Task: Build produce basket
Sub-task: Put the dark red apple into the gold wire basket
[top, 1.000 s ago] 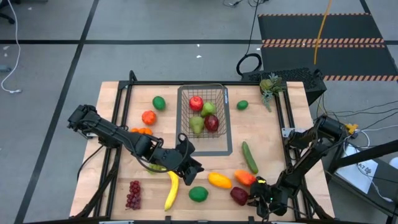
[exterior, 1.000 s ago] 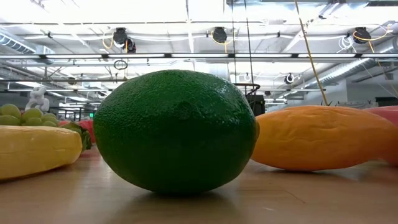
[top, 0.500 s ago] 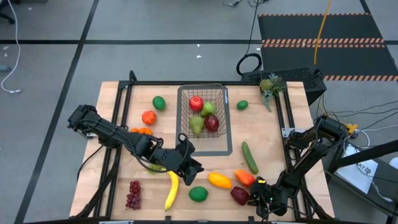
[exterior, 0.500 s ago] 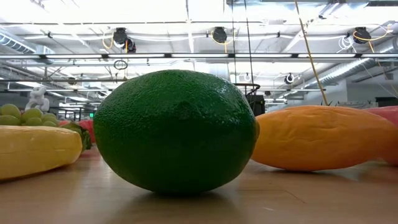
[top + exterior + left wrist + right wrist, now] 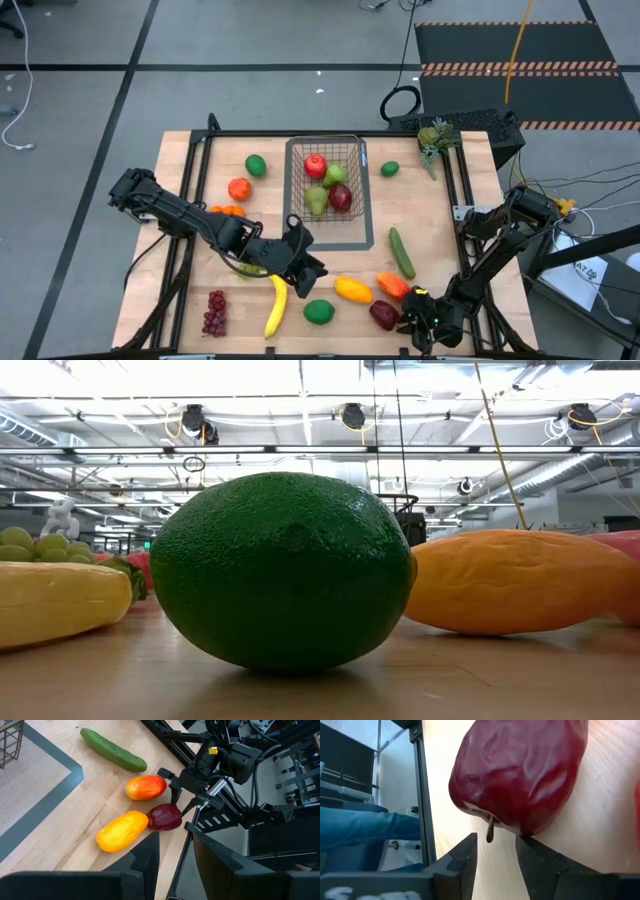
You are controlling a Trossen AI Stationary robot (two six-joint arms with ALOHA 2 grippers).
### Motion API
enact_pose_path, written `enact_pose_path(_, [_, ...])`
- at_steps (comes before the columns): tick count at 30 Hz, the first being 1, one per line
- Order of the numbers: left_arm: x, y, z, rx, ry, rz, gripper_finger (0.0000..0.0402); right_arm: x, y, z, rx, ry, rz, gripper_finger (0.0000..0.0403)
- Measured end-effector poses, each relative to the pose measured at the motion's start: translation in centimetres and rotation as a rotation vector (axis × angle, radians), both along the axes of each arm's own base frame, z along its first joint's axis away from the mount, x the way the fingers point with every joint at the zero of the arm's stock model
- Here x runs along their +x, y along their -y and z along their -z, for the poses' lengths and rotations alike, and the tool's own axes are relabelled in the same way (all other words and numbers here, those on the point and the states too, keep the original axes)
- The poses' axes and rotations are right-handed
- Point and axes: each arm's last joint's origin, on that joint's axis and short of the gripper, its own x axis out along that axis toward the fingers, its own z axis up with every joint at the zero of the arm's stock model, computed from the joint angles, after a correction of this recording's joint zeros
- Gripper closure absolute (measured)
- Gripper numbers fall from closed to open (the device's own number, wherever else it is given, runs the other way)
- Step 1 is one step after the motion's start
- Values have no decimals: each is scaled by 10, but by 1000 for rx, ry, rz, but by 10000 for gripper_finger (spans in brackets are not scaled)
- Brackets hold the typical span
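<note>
The wire basket stands mid-table holding a red apple, green pears and a dark fruit. Loose produce lies near the front edge: a banana, a lime, a yellow mango, a red-orange mango, a cucumber and a dark red apple. My right gripper is open, low at the apple's stem end, with the stem between its fingertips. My left gripper hangs open and empty above the table, left of the yellow mango. My right gripper comes at the dark red apple's stem end slanting down from the table's right front corner. One fingertip stands right at the apple's skin beside the stem; whether it touches I cannot tell. The apple lies on the table.
Red grapes lie front left and green grapes under the left arm. Oranges and limes lie beside the basket. The table's frame rail runs close by the apple. In the low view the lime fills the picture.
</note>
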Motion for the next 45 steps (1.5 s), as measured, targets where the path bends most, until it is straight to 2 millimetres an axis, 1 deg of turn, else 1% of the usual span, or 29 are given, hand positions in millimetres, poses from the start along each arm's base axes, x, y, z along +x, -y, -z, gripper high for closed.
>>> enact_pose_path(4, [0,0,0,1,-2,0,282,0,0,0,14,-8,17,273])
enact_pose_path(12, [0,0,0,5,-4,1,282,0,0,0,25,-13,28,291])
enact_pose_path(17, [0,0,0,5,-4,2,282,0,0,0,33,-16,37,321])
enact_pose_path(25, [-1,0,1,14,-12,7,282,0,0,0,44,-16,44,393])
enact_pose_path(30, [-3,2,2,18,-26,12,282,0,-1,-2,65,-17,57,397])
enact_pose_path(36, [-6,7,4,23,-47,25,282,-1,1,-21,103,29,31,400])
enact_pose_path(41, [-8,8,5,28,-60,29,282,-3,6,-44,112,90,-17,401])
enact_pose_path(45, [-8,8,6,34,-71,28,282,-6,12,-67,110,140,-27,401])
